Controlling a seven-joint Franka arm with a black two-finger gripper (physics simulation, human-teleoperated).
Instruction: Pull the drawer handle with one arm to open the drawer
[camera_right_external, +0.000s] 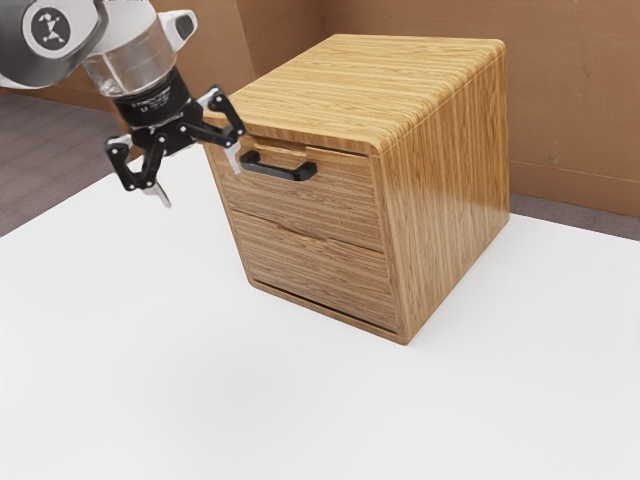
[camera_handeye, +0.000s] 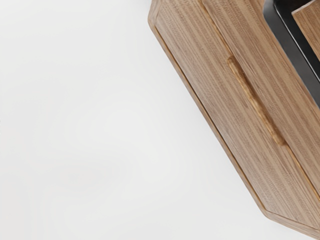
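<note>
Two fingers of the gripper stand apart; the black handle of the top drawer lies just beyond them. Straddle the bar, close squarely, then pull straight outward.

A white table takes up the lower and left parts of the exterior view, its top plain and matte. Standing directly on it is a wooden cabinet with two drawer fronts, upright in the upper middle of the frame, base flat on the tabletop, near the table's far edge.
</note>
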